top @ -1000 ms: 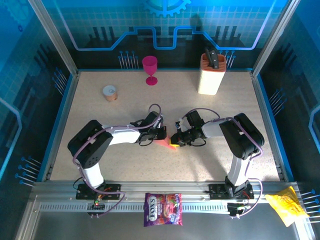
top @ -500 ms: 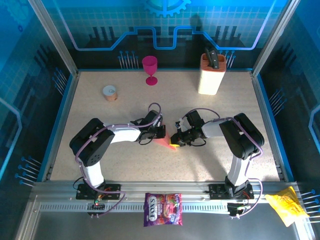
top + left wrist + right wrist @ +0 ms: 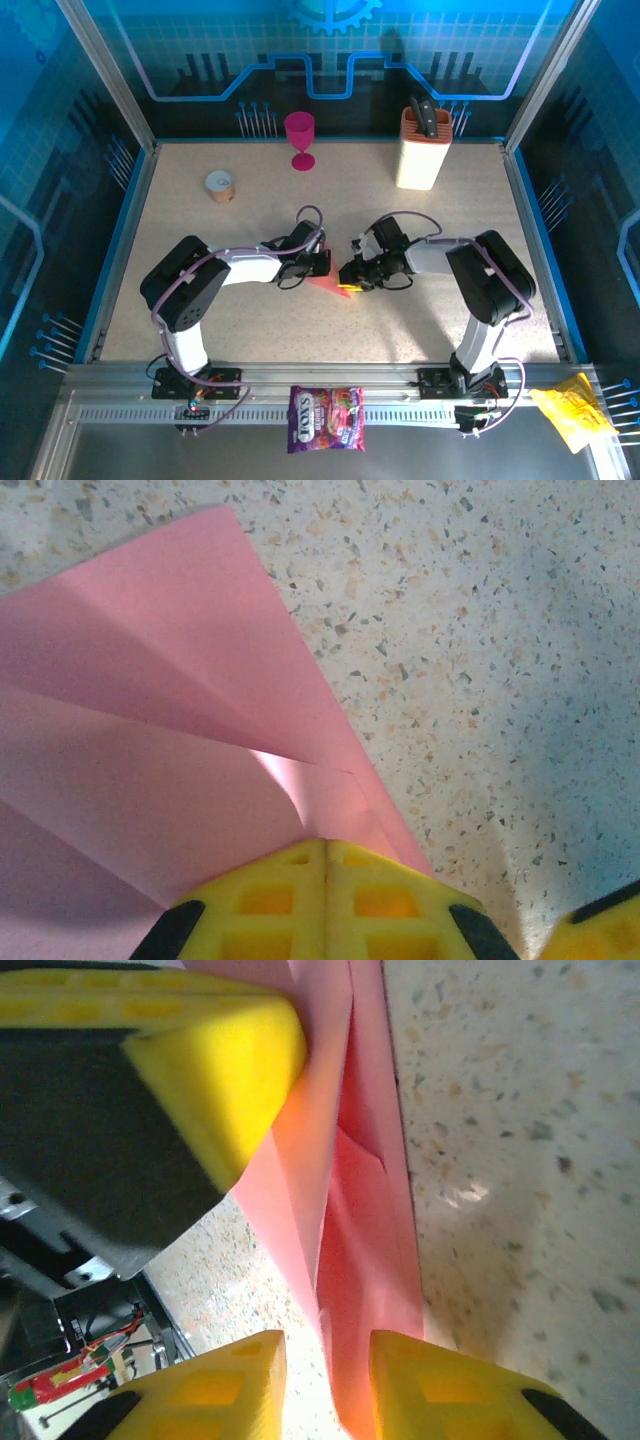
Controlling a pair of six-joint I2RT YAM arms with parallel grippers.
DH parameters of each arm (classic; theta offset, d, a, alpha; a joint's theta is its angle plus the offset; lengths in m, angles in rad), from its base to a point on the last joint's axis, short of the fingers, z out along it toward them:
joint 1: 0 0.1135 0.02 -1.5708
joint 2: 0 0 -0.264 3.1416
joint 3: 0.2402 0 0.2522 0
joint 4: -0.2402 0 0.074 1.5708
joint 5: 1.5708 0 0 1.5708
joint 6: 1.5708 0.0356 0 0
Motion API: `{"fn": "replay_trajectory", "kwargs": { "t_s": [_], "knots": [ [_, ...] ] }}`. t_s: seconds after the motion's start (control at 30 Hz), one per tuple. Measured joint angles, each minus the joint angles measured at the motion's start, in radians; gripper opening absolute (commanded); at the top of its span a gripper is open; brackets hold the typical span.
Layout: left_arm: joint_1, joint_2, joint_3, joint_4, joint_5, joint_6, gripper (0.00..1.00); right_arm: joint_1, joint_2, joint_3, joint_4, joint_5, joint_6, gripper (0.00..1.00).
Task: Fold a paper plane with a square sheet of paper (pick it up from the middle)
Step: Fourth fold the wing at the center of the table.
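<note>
Salmon-pink thin folded sheet of paper [image 3: 150, 780] spans between the 2 tools over the speckled desk [image 3: 480, 630]. The left tool [image 3: 325, 848] is clamped together on its edge. The right tool [image 3: 328, 1355] stands apart, fingers straddling its creased end.

one paper [image 3: 326, 284], one goblet [image 3: 299, 131], one knife block [image 3: 421, 156]

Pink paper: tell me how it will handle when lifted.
Probably floppy: the paper curves beyond the shut jaws of the left gripper. Likely light: brightness shows through its thin fold. Its creases may stiffen it slightly.
</note>
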Motion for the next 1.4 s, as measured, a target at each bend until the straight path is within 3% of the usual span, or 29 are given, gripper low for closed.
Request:
{"fn": "replay_trajectory", "kwargs": {
  "t_s": [0.2, 0.4, 0.53, 0.73, 1.0, 1.4],
  "knots": [
    [0.000, 0.000, 0.000, 0.000, -0.003, 0.008, 0.00, -0.011, -0.129, 0.000, -0.084, 0.105, -0.044, 0.31],
    [0.000, 0.000, 0.000, 0.000, -0.005, 0.010, 0.00, 0.024, -0.159, 0.000, -0.122, 0.208, -0.087, 0.24],
    [0.000, 0.000, 0.000, 0.000, -0.011, 0.010, 0.00, 0.090, -0.159, 0.000, -0.129, 0.256, -0.107, 0.32],
    [0.000, 0.000, 0.000, 0.000, -0.011, 0.009, 0.00, 0.143, -0.159, 0.000, -0.135, 0.325, -0.125, 0.32],
    [0.000, 0.001, 0.000, 0.001, -0.011, 0.009, 0.00, 0.148, -0.116, 0.023, -0.140, 0.356, -0.139, 0.26],
    [0.000, 0.001, 0.000, 0.002, -0.013, 0.009, 0.00, 0.159, -0.093, 0.026, -0.139, 0.371, -0.146, 0.09]
  ]
}}
